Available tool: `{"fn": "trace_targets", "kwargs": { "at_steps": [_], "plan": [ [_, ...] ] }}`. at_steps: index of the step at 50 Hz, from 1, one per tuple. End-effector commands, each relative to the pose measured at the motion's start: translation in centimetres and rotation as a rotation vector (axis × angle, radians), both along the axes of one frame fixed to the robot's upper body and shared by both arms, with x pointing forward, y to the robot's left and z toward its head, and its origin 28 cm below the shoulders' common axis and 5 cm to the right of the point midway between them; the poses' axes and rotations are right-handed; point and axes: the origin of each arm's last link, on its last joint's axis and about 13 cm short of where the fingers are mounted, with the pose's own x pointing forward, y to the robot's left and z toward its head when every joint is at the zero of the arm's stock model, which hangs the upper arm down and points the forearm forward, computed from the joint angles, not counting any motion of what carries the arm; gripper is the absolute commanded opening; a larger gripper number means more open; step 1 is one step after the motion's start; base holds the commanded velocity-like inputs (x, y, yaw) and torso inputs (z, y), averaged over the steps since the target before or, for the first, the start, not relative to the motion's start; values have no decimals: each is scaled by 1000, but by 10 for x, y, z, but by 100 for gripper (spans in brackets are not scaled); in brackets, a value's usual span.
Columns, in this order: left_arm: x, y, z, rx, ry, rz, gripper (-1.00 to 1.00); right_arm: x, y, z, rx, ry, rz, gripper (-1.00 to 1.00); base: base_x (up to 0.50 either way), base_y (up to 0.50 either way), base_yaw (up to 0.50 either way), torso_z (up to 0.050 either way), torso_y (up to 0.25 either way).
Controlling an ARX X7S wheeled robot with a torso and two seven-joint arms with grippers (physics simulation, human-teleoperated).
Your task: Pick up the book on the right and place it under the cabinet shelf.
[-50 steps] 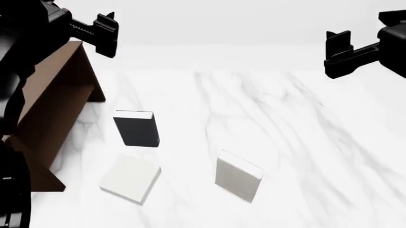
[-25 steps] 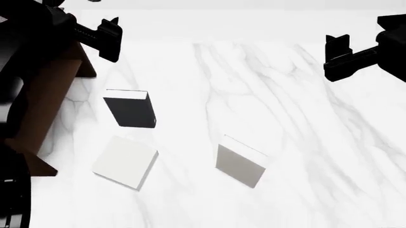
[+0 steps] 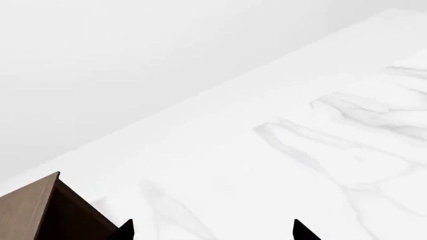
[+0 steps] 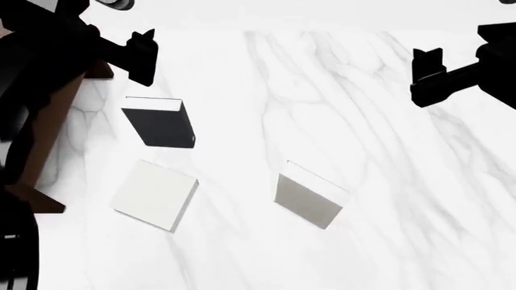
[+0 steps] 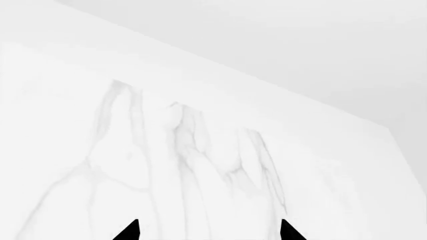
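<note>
surface: white marble table (image 4: 387, 199) | on it: dark book (image 4: 159, 125); pale book (image 4: 154, 194); the book (image 4: 307, 197), possibly propped; cabinet (image 4: 50, 121), mostly hidden

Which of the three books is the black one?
The dark charcoal book, lying nearest the brown cabinet. The pale book in front of it and the greyer pale book to the right are both light.

My left pincer (image 4: 144, 57) and right pincer (image 4: 427, 77) both hang raised at either side, fingers spread apart, each gripping nothing.
</note>
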Motion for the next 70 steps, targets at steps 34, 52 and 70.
{"fn": "trace_targets", "kwargs": {
  "at_steps": [34,52,70],
  "plan": [
    [-114,-38,-93,14,282,-304,100,-1,-6,-15,31,18,-6,100,0,0,0,0,0],
    [-121,-48,-125,-38,360,-302,100,-2,-6,-20,40,28,-4,100,0,0,0,0,0],
    [-109,-59,-154,-58,439,-340,100,-4,-9,-22,50,33,-13,100,0,0,0,0,0]
  ]
}}
